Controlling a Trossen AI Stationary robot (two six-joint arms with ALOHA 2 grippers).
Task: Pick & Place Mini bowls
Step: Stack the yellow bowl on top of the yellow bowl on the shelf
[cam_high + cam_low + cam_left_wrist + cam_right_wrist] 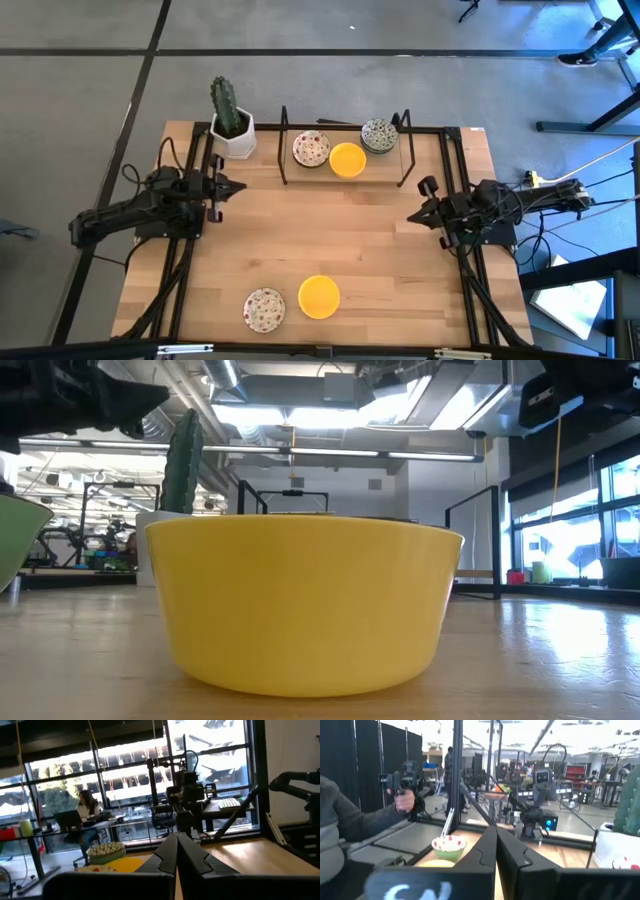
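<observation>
Five mini bowls show in the high view. A red-speckled bowl (311,149), a yellow bowl (347,159) and a green-blue bowl (379,134) sit inside a black wire frame (283,145) at the far side. Another red-speckled bowl (264,309) and a yellow bowl (319,297) rest on their bases near the near edge. The low view is filled by that yellow bowl (300,605). My left gripper (232,187) hovers shut at the table's left. My right gripper (415,215) hovers shut at the right. Both point toward the table's middle and touch nothing.
A white pot with a cactus (232,125) stands at the far left corner beside the wire frame. Bare wood (330,225) lies between the two grippers. In the right wrist view a person's hand (405,797) holds a device beyond the table.
</observation>
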